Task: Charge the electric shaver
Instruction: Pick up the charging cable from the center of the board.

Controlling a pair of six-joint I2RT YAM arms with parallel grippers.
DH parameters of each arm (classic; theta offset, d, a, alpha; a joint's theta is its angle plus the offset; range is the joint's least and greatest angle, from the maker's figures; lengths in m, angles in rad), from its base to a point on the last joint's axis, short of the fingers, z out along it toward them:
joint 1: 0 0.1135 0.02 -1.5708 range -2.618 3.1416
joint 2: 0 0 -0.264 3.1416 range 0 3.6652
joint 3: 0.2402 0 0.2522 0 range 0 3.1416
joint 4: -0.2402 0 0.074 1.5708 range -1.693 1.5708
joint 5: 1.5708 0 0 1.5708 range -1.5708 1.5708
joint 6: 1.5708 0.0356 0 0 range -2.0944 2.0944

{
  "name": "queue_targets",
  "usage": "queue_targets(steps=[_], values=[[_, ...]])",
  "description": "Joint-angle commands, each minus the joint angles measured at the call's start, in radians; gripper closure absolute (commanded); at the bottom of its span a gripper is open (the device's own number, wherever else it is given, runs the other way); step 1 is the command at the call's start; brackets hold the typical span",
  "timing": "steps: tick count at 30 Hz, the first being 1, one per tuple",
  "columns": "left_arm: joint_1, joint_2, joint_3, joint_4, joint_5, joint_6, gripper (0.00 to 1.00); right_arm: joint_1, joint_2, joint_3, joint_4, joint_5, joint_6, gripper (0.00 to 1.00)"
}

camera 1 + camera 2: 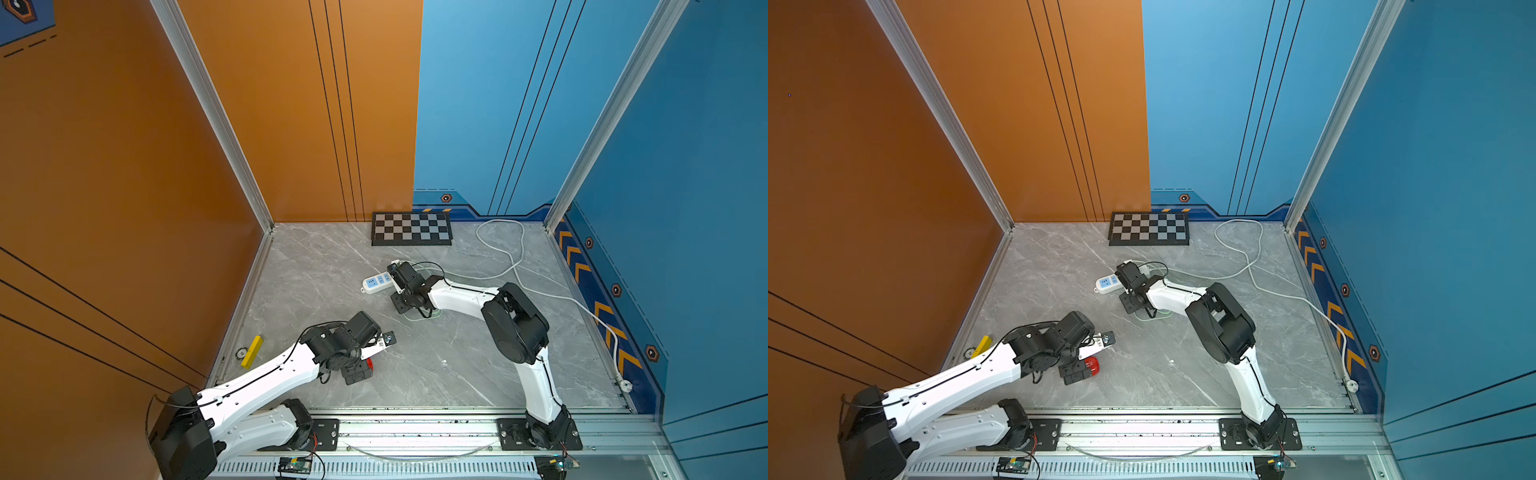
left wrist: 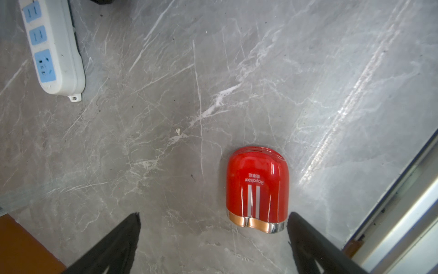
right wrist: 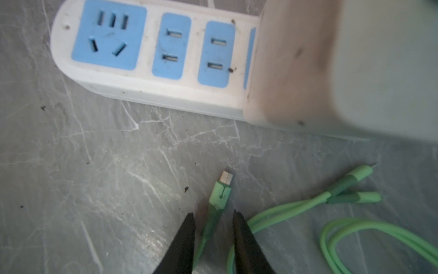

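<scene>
Grey marble counter (image 1: 457,374) boxed in by orange and blue walls in both top views, with a checkerboard (image 1: 411,228) against the back, a white-and-blue power strip (image 1: 376,283) near the middle and a white cord (image 1: 513,257) looping off toward the blue side. Only a sliver of the red electric shaver (image 1: 369,365) peeking from under the black wrist of the left arm (image 1: 270,374), near the front; right arm (image 1: 457,295) bent over the strip, with a loop of green cable (image 1: 419,318) beneath it. From the left wrist: shaver lying flat on the marble, metallic heads toward the camera, rounded red end away, sitting between the fingers of the left end effector (image 2: 214,214). Spread wide, fingertips level with the head end. Just beside one finger, well apart from the other, gripped by neither. From the right wrist: right end effector (image 3: 213,213) drawn narrow, straddling the neck of the green cable's plug (image 3: 221,189), thin gaps on either side at the tips, the plug lying on the marble. Strip just beyond, a blurred white block (image 3: 343,71) standing on its end.
</scene>
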Motion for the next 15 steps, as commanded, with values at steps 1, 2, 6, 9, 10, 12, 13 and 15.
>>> queue_targets(steps=[1, 2, 6, 9, 10, 12, 13, 15], values=[[-0.016, 0.023, -0.022, 0.015, -0.022, 0.009, 0.02, 0.007, 0.034, 0.013, -0.042, 0.038, -0.008, 0.7], [-0.019, 0.027, -0.022, 0.019, -0.023, 0.007, 0.02, 0.009, 0.034, 0.008, -0.042, 0.042, -0.009, 0.7], [-0.026, 0.043, -0.037, 0.029, -0.02, 0.004, 0.02, 0.01, 0.029, -0.008, -0.041, 0.05, -0.009, 0.7], [-0.036, 0.051, -0.065, 0.05, -0.039, 0.009, 0.02, 0.01, 0.038, -0.007, -0.039, 0.043, -0.009, 0.71], [-0.036, 0.051, -0.069, 0.058, -0.046, 0.007, 0.02, 0.012, 0.043, -0.005, -0.039, 0.041, -0.008, 0.73], [-0.036, 0.055, -0.076, 0.071, -0.056, 0.008, 0.02, 0.013, 0.049, -0.003, -0.039, 0.041, -0.003, 0.77], [-0.035, 0.059, -0.076, 0.071, -0.06, 0.007, 0.02, 0.014, 0.052, -0.005, -0.037, 0.04, 0.0, 0.79], [-0.036, 0.067, -0.075, 0.071, -0.068, 0.007, 0.02, 0.014, 0.054, -0.008, -0.031, 0.036, 0.004, 0.83]])
